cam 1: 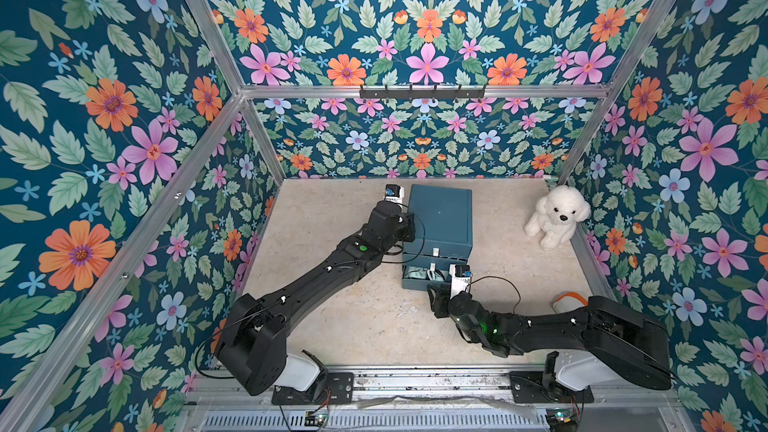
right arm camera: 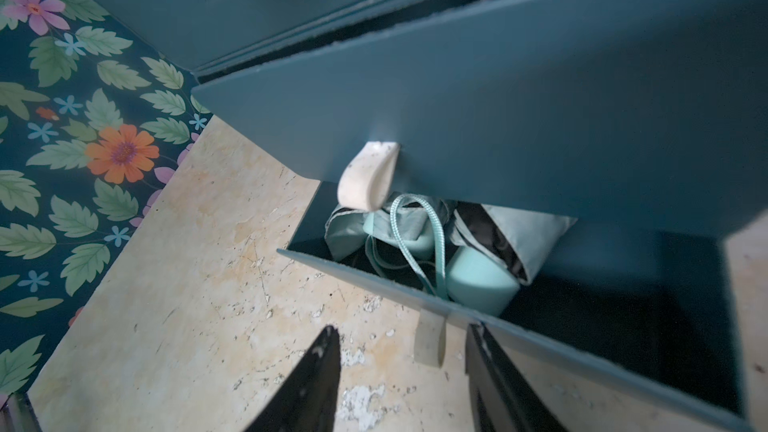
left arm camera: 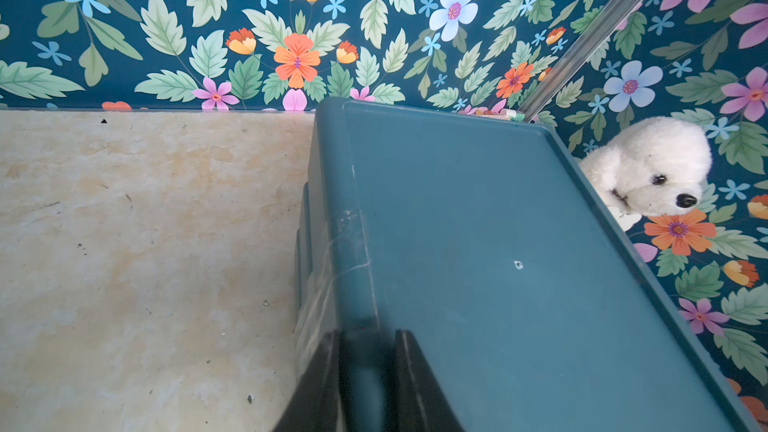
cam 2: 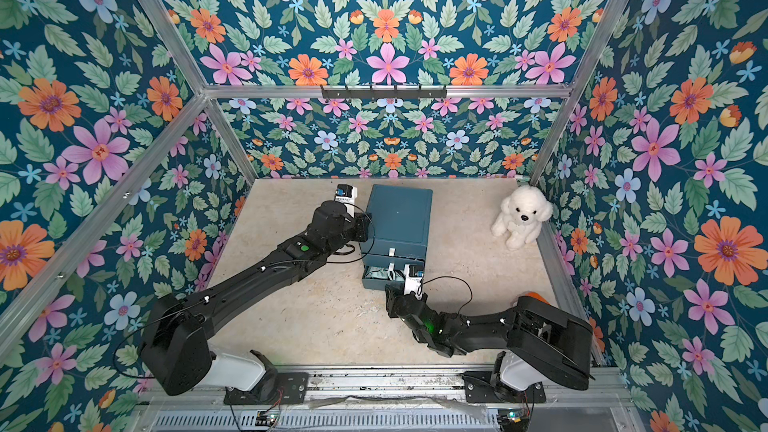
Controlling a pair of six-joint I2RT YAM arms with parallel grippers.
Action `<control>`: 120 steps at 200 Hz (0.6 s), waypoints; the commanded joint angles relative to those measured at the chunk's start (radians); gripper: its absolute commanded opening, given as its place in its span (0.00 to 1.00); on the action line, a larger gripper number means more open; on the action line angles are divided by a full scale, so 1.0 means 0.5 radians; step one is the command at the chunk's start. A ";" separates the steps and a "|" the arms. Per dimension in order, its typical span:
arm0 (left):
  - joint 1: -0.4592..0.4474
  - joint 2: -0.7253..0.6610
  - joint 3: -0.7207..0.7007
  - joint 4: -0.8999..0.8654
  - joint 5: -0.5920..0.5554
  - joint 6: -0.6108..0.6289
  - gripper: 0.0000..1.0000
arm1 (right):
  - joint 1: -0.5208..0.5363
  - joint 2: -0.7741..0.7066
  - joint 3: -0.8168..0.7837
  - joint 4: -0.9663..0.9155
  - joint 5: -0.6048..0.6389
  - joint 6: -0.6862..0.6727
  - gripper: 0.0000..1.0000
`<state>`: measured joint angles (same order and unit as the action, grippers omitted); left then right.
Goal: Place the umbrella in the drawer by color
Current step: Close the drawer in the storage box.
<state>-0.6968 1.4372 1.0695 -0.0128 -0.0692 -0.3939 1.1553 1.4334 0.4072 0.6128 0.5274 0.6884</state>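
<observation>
Umbrella [right arm camera: 478,280] in mint green lies folded inside the pulled-out bottom drawer [right arm camera: 374,280] of the teal cabinet [cam 1: 440,214], its cord looped over the fabric. Two rounded mint ends show there, so it may be two umbrellas rather than one. In both top views the drawer juts toward the robot, with pale fabric showing in it [cam 2: 376,274].

The right fingers [right arm camera: 316,376] are spread wide just in front of the drawer, and its pale pull tab [right arm camera: 430,342] stands between them untouched. The left fingers [left arm camera: 320,388] sit at the cabinet's top edge on the robot's left, with a narrow gap between them. Whether they press on the edge is hard to tell.

A white plush dog [cam 1: 557,216] sits in the far corner of the worktop [cam 1: 353,317].
</observation>
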 commanded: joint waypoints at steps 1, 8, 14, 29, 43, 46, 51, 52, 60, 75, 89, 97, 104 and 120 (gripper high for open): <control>-0.011 0.010 -0.044 -0.561 0.165 0.070 0.27 | -0.003 -0.049 -0.056 0.010 0.104 0.040 0.52; -0.010 0.006 -0.048 -0.563 0.162 0.062 0.27 | -0.003 -0.048 -0.072 0.071 0.100 0.008 0.49; -0.010 0.006 -0.047 -0.568 0.162 0.055 0.27 | -0.003 -0.035 -0.088 0.130 0.093 -0.016 0.47; -0.009 0.002 -0.038 -0.575 0.163 0.034 0.27 | -0.007 0.030 -0.105 0.276 0.096 -0.084 0.42; -0.009 0.003 -0.023 -0.600 0.162 0.007 0.27 | -0.016 0.114 -0.084 0.344 0.113 -0.141 0.38; -0.011 -0.001 -0.023 -0.605 0.169 0.001 0.27 | -0.016 0.131 -0.079 0.350 0.117 -0.147 0.36; -0.011 -0.007 -0.024 -0.604 0.180 -0.007 0.27 | -0.019 0.157 -0.070 0.373 0.125 -0.162 0.33; -0.010 -0.006 -0.025 -0.603 0.182 -0.009 0.27 | -0.019 0.162 -0.071 0.379 0.126 -0.165 0.32; -0.011 -0.015 -0.033 -0.603 0.188 -0.024 0.27 | -0.019 0.192 -0.070 0.410 0.131 -0.177 0.30; -0.011 -0.029 -0.045 -0.601 0.161 -0.046 0.28 | -0.019 0.200 -0.054 0.375 0.064 -0.172 0.30; -0.010 -0.028 -0.046 -0.611 0.129 -0.071 0.30 | -0.011 0.158 -0.091 0.370 0.032 -0.127 0.31; -0.009 -0.027 -0.044 -0.611 0.122 -0.085 0.30 | -0.001 0.116 -0.137 0.377 0.051 -0.089 0.31; -0.010 -0.026 -0.048 -0.605 0.131 -0.097 0.30 | 0.001 0.075 -0.174 0.374 0.071 -0.054 0.31; -0.012 -0.017 -0.048 -0.595 0.129 -0.148 0.31 | 0.001 -0.024 -0.253 0.380 0.093 -0.019 0.32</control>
<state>-0.6983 1.4143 1.0607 -0.0444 -0.0597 -0.4438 1.1526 1.4696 0.3176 0.7654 0.5503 0.6395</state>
